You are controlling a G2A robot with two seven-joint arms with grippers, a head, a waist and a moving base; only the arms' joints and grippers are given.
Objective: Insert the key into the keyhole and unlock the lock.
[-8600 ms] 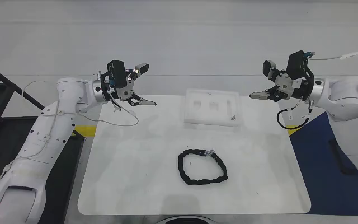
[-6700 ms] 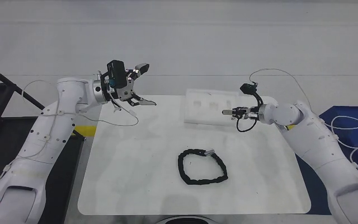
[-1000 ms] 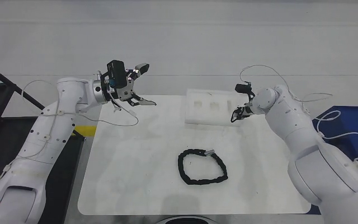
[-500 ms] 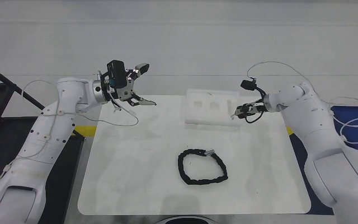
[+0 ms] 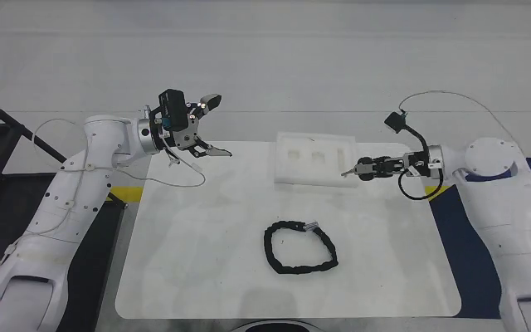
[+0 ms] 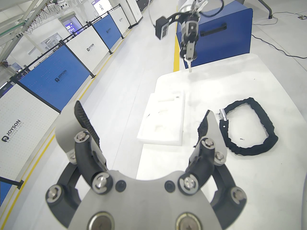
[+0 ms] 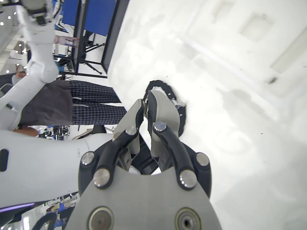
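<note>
One key [image 5: 343, 173] is pinched in the closed right gripper [image 5: 358, 169] right of centre, beside the foam tray [image 5: 286, 170], well apart from the chain lock [image 5: 300, 246] lying lower centre. Pickup looks done; insertion and turning remain. Upper left, the left gripper [image 5: 221, 124] gapes wide.

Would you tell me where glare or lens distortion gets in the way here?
Right wrist view: glare washes out the table and tray, leaving its pockets faint. Left wrist view: the wide lens bows the table edge; the lock stands out dark. Top view: even light, no glare.
</note>
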